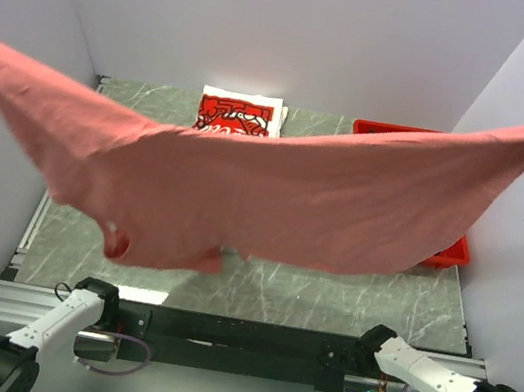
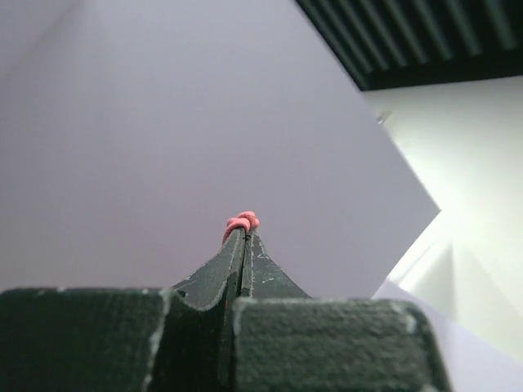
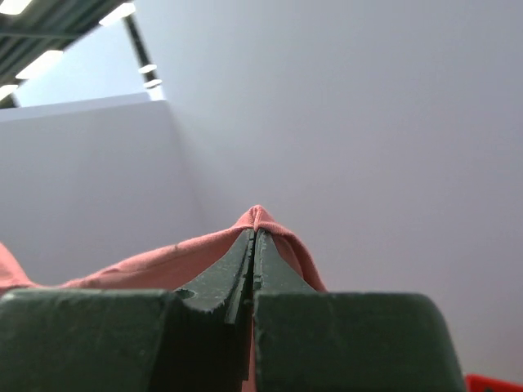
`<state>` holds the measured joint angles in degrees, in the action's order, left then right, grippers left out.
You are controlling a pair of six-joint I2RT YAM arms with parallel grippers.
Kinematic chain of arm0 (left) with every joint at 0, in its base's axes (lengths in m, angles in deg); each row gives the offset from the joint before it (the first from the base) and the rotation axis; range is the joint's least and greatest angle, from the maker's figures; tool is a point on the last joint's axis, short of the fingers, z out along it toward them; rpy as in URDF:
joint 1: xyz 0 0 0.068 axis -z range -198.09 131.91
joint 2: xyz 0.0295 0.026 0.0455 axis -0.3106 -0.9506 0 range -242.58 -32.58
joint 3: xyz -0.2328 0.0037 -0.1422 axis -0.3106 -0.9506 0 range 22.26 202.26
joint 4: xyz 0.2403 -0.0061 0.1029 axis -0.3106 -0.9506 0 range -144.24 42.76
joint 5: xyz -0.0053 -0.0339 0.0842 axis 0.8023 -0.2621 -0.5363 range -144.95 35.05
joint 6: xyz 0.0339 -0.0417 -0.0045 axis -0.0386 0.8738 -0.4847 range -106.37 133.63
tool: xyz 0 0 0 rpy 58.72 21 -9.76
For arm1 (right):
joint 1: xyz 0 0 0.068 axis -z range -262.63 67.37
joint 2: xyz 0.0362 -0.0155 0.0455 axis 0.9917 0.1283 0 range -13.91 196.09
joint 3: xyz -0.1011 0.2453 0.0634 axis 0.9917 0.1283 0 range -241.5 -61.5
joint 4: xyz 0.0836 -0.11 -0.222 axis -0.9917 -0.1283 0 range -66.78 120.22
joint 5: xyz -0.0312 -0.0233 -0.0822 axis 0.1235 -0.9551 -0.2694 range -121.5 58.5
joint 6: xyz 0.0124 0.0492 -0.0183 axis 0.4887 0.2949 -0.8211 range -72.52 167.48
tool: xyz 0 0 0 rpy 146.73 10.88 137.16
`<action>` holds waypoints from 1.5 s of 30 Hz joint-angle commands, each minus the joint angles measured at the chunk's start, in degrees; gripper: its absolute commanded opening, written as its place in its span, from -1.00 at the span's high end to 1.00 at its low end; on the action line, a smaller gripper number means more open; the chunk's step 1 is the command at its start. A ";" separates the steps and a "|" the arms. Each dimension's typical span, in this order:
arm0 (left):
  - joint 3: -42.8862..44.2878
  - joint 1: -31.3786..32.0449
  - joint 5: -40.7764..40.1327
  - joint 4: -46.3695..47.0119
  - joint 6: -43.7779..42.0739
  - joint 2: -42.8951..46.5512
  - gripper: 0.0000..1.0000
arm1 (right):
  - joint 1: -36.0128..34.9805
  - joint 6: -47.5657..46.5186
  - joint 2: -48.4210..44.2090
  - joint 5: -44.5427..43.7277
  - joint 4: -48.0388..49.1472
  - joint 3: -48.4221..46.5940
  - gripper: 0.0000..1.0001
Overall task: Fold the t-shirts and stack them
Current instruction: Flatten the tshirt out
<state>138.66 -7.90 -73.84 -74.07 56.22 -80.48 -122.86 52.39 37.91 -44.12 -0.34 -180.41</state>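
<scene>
Above the marble table (image 1: 346, 292), the dusty-rose t-shirt (image 1: 273, 193) hung with its long axis running jaw to jaw, left gripper (image 2: 244, 233) and right gripper (image 3: 255, 233) each clenched on one end, cloth sagging below both.

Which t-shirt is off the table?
The rose tee, hanging stretched above the table; the red-and-white one lies folded at its far edge.
</scene>
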 commanded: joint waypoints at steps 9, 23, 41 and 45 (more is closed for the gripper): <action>10.17 -0.26 -1.58 5.46 -9.98 1.23 0.99 | 0.32 4.23 -3.12 12.45 -0.20 0.08 1.00; -23.04 -0.26 -18.54 25.94 -24.39 -5.87 0.99 | 0.76 2.92 0.99 -11.97 15.88 33.02 1.00; -37.92 -7.03 -13.12 38.87 -20.88 -56.74 0.99 | 22.38 15.84 50.65 14.36 29.52 39.48 1.00; -33.45 -7.56 -10.73 40.54 -21.67 -62.39 0.99 | 23.70 15.22 57.43 15.79 26.61 30.68 1.00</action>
<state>98.95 -15.31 -87.66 -38.69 34.15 -143.23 -99.75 67.58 95.65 -31.77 24.16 -142.65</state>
